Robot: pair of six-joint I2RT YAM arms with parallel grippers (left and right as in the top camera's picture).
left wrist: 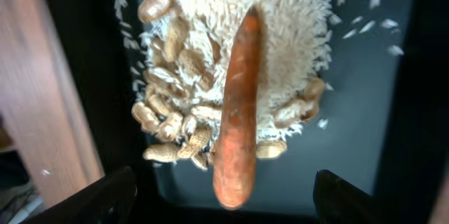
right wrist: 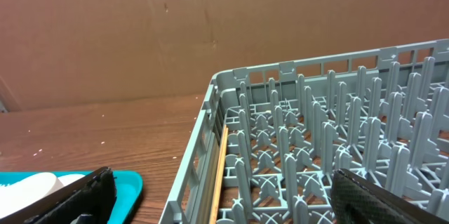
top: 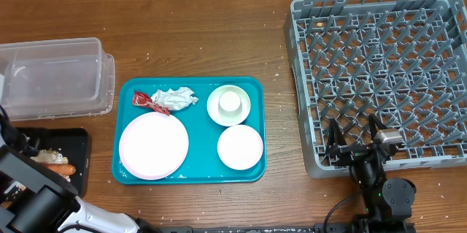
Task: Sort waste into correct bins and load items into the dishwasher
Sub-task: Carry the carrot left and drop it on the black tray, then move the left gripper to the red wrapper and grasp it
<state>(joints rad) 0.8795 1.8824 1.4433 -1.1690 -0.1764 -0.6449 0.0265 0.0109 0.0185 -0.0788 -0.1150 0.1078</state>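
Observation:
The orange carrot (left wrist: 237,112) lies on a heap of pale rice (left wrist: 280,34) with peanuts in the black tray (left wrist: 351,112); it also shows in the overhead view (top: 60,167). My left gripper (left wrist: 224,199) is open above the carrot's near end, holding nothing. The foil wrapper (top: 164,99), pink plate (top: 153,145), white bowl (top: 217,109) with the cup (top: 230,101) inside, and small pink dish (top: 240,147) sit on the teal tray (top: 191,87). My right gripper (top: 355,134) is open and empty over the front left corner of the grey dish rack (top: 379,72).
The clear tub (top: 55,76) stands at the far left, behind the black tray (top: 80,160). Bare wood lies between the teal tray and the rack. The right wrist view shows the rack's pegs (right wrist: 316,154) and the teal tray's corner (right wrist: 130,182).

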